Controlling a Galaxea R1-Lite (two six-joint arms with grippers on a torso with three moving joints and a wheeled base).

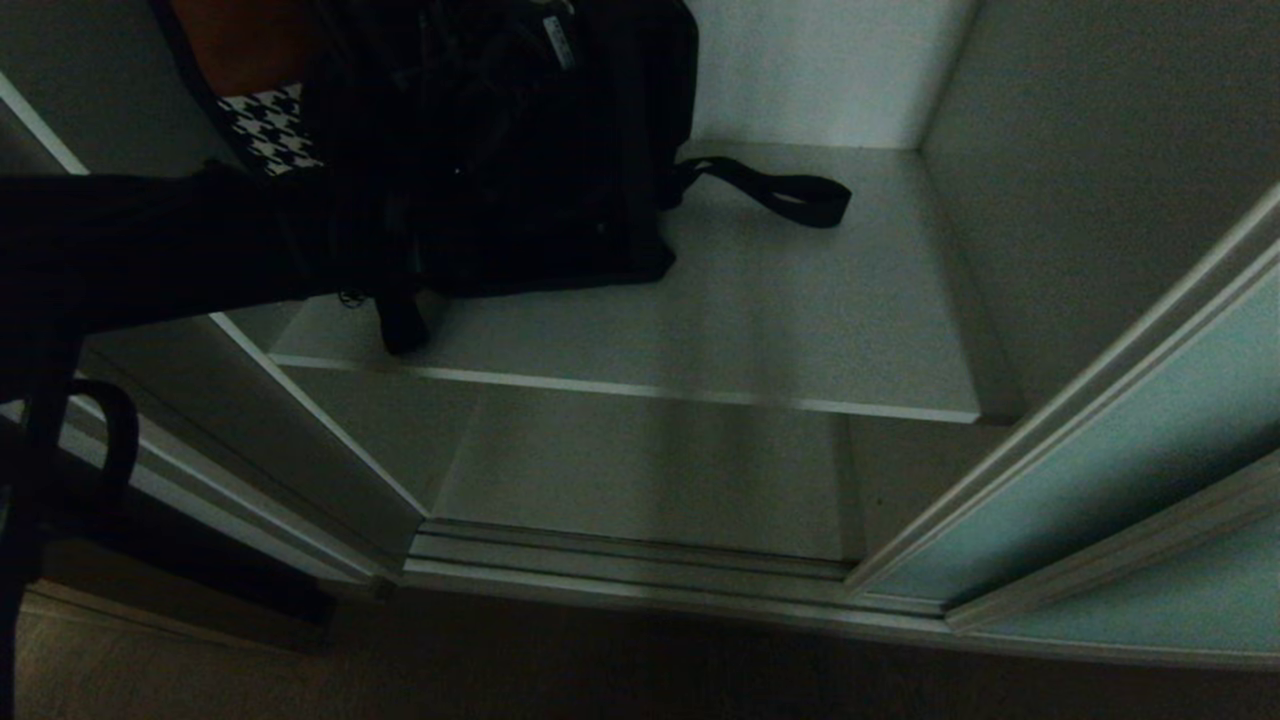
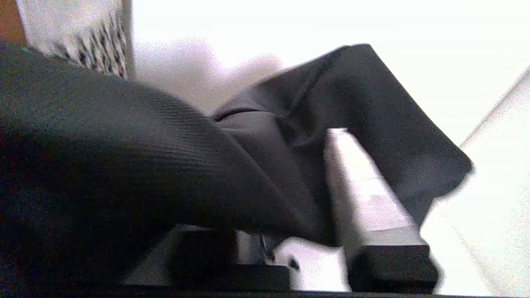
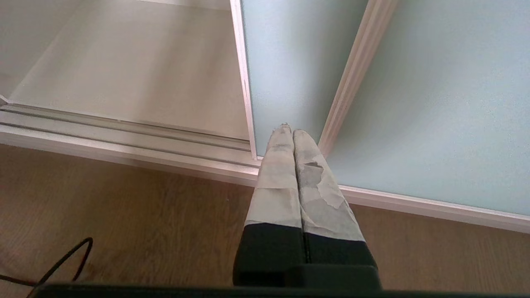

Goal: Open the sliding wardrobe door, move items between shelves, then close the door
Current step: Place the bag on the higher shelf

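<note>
You are seeing left gripper [image 2: 306, 231] fingers parting around black bag [image 1: 520, 150] fabric on upper shelf [image 1: 800, 330] | right gripper [image 3: 293, 134] hanging pressed together near sliding wardrobe door [image 3: 434, 103].

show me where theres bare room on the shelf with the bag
Free: the right half of the shelf, between the bag, its loose strap and the right side wall. The board below is also bare. Crowded: the left, where bag and left arm sit.
</note>
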